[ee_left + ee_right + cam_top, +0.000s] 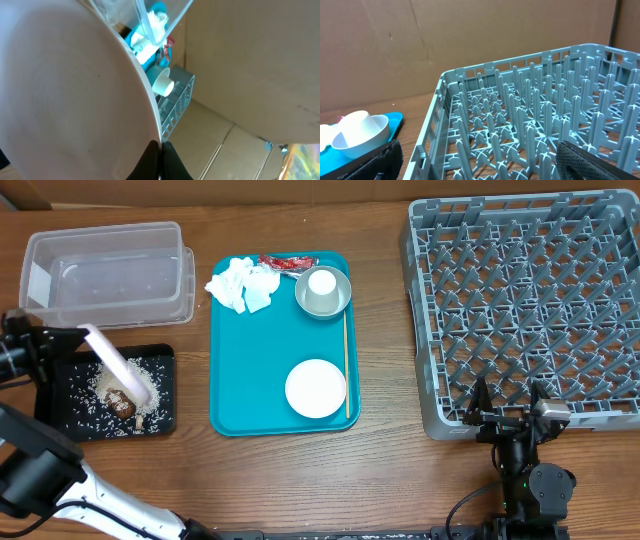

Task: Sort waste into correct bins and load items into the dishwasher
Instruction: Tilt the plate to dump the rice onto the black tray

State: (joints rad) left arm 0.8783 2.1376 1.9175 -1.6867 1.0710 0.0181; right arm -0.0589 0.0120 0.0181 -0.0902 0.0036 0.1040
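Observation:
My left gripper (78, 336) is shut on the rim of the pinkish-white dish (115, 367), which it holds tilted on edge over the black tray (60, 395). White rice (150, 385) and a brown lump (124, 408) lie in that tray. In the left wrist view the dish (65, 90) fills the left side, and the gripper (161, 162) pinches its edge. The teal tray (250, 370) carries crumpled napkins (243, 283), a red wrapper (285, 263), a grey bowl (338, 298) with a white cup (322, 283) in it, a round white plate (315, 388) and a wooden stick (346, 360). My right gripper (508, 405) stands open at the dishwasher rack's (530, 310) front edge.
The clear tub (100, 270) stands at the back left, behind the black tray. The right wrist view shows the rack's pegs (530, 115) close ahead between the open fingers (590, 162), with the cup (355, 125) and bowl to the left. A cardboard wall stands behind the table.

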